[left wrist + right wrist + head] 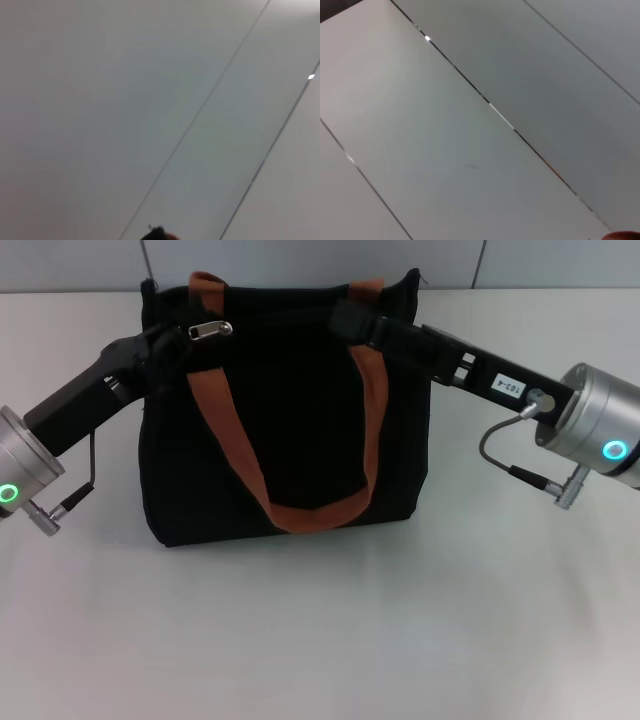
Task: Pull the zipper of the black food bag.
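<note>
The black food bag [290, 420] stands upright in the middle of the table in the head view, with one orange-brown loop handle [310, 512] hanging down its front. The silver zipper pull tab [211, 329] lies along the top edge near the bag's left corner. My left gripper [172, 340] is at that corner, its tip right beside the tab. My right gripper [348, 318] is at the top edge by the right handle strap. Both grippers are black against the black bag. The wrist views show only pale panels, with slivers of the bag at their edges [159, 233].
The white table [320, 640] spreads in front of and beside the bag. A pale panelled wall [300, 260] stands close behind it. Cables hang under both wrists [500, 455].
</note>
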Tool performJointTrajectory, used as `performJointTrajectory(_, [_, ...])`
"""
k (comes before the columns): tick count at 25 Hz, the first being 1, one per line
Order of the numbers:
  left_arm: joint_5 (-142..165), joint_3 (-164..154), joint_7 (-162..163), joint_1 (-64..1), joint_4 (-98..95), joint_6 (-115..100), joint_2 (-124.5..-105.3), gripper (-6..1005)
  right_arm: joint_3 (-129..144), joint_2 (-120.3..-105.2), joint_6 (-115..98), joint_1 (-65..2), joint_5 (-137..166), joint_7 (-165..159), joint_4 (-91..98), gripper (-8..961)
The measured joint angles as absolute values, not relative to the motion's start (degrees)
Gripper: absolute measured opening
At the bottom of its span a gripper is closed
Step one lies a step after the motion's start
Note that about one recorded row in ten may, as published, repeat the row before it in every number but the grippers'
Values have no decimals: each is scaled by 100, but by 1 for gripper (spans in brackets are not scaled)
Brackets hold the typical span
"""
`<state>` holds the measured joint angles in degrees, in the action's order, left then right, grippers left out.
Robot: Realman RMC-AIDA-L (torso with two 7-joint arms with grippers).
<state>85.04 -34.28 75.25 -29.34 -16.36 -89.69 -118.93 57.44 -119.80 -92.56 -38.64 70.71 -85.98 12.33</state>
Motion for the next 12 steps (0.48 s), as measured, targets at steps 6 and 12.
performJointTrajectory(6, [8473,-3321,7580,-2927,-1679,-8780,-11868,39,5745,-11981,-9181,-3816,7040,-8495,1245,747])
performJointTrajectory(12, [8471,-3357,7586,-2944,-1686,-8807,-11875,42,5749,-11981,-9127,-3812,7032,-8495,1276,747])
